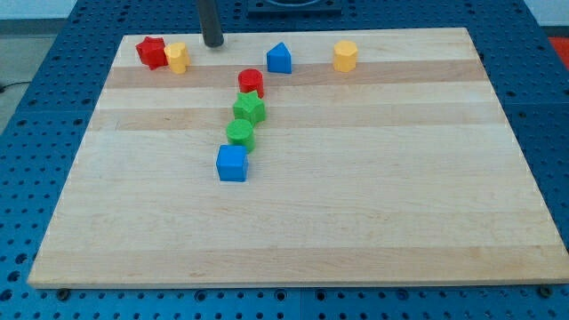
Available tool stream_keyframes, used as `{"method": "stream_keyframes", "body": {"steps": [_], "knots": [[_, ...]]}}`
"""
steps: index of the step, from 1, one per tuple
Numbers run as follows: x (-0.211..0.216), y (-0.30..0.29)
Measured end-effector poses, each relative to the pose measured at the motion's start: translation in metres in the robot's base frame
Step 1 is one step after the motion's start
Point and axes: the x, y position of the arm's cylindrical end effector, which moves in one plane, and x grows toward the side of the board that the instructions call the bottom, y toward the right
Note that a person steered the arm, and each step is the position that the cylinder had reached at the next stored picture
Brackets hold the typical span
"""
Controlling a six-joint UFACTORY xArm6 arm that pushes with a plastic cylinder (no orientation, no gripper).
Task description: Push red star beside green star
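My tip (212,43) has no claw. It sits right of the red star (151,52), past the yellow block (178,57). Pushing could maybe drag yellow along toward the green star (250,108).

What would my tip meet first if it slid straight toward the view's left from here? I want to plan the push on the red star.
Probably the yellow block, left of my tip and touching the red star-shaped block beyond it; depth is unclear, so it might pass just above.
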Motion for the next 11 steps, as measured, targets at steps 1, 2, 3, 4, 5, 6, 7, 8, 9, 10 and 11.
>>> {"method": "stream_keyframes", "body": {"steps": [1,2,3,4,5,6,7,8,9,10,11], "knots": [[-0.002,-0.005],[0.0,-0.057],[0.002,-0.095],[0.025,-0.096],[0.058,-0.101],[0.082,-0.098],[0.094,-0.099],[0.079,-0.137],[0.11,-0.129],[0.144,-0.08],[0.153,-0.052]]}}
